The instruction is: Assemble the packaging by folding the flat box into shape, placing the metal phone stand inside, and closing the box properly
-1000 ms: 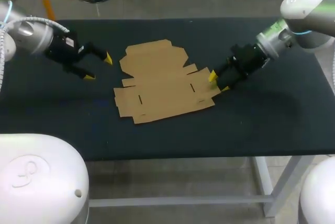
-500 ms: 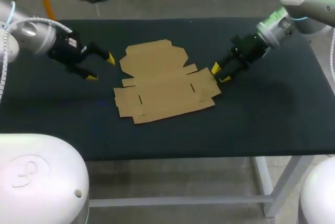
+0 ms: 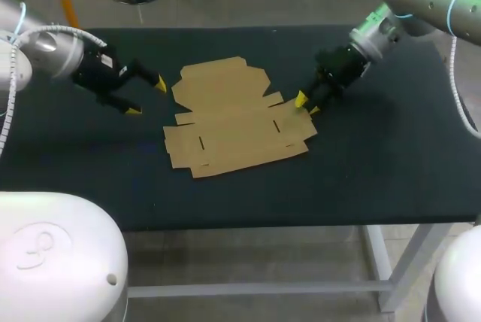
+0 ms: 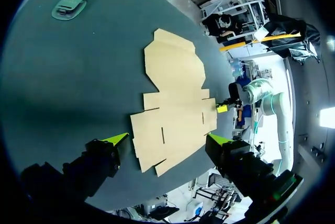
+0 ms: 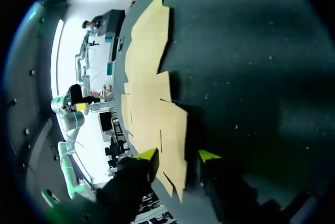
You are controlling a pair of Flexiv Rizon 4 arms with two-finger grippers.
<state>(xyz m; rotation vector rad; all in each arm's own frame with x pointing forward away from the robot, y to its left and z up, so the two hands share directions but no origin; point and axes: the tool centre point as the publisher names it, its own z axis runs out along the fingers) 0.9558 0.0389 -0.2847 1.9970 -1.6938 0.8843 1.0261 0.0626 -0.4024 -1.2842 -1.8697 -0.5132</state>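
The flat tan cardboard box point(image 3: 233, 115) lies unfolded on the black table point(image 3: 391, 156). My right gripper point(image 3: 307, 104) is at the box's right edge, by the notch between two flaps. In the right wrist view its fingers stand open point(image 5: 178, 155), one tip over the cardboard point(image 5: 152, 109) and the other over bare table, with the flap's edge between them. My left gripper point(image 3: 146, 97) hovers wide open left of the box and apart from it. From the left wrist the box point(image 4: 175, 103) lies ahead of that gripper point(image 4: 167, 138). The greenish metal phone stand point(image 4: 69, 4) lies far beyond it, near the table's edge.
Black tabletop surrounds the box on all sides, widest on the left and right. My right arm's gripper point(image 4: 222, 108) shows past the box in the left wrist view.
My right gripper has moved back and left along the box's right edge, and its fingers have drawn closer together. The left arm has barely shifted.
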